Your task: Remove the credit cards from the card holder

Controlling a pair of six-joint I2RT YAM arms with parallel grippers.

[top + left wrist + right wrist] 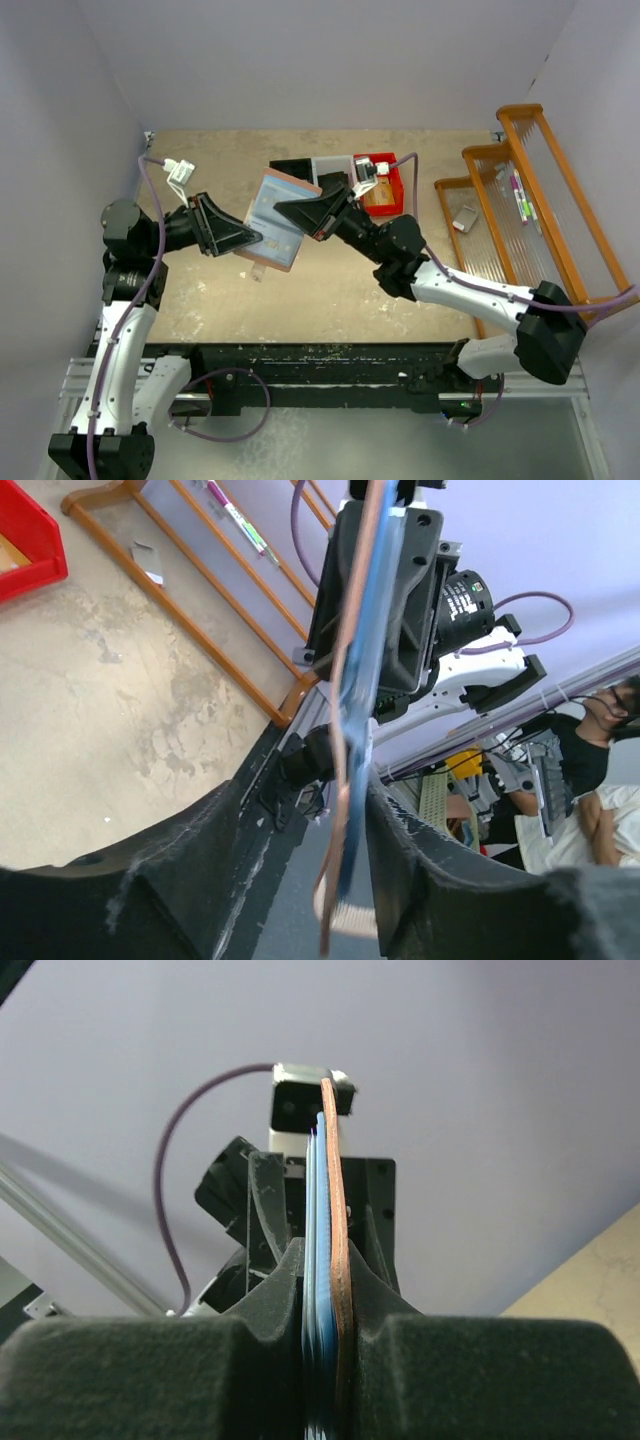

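Observation:
The card holder (278, 220) hangs open in the air above the middle of the table, salmon-pink outside and blue-grey inside, with its snap tab dangling below. My right gripper (293, 211) is shut on its right edge; the right wrist view shows the card holder (331, 1210) pinched edge-on in the right gripper (325, 1270). My left gripper (252, 240) straddles its lower left edge. In the left wrist view the card holder (360, 670) stands inside the left gripper (325, 775), close to the right finger with a gap to the left finger. The credit cards are visible.
A red bin (392, 172) holding a tan-orange wallet (378, 196) stands at the back, beside a grey tray (330, 165) and a black object (290, 165). A wooden rack (520, 230) along the right side holds pens (519, 197) and a small flat grey piece (465, 218).

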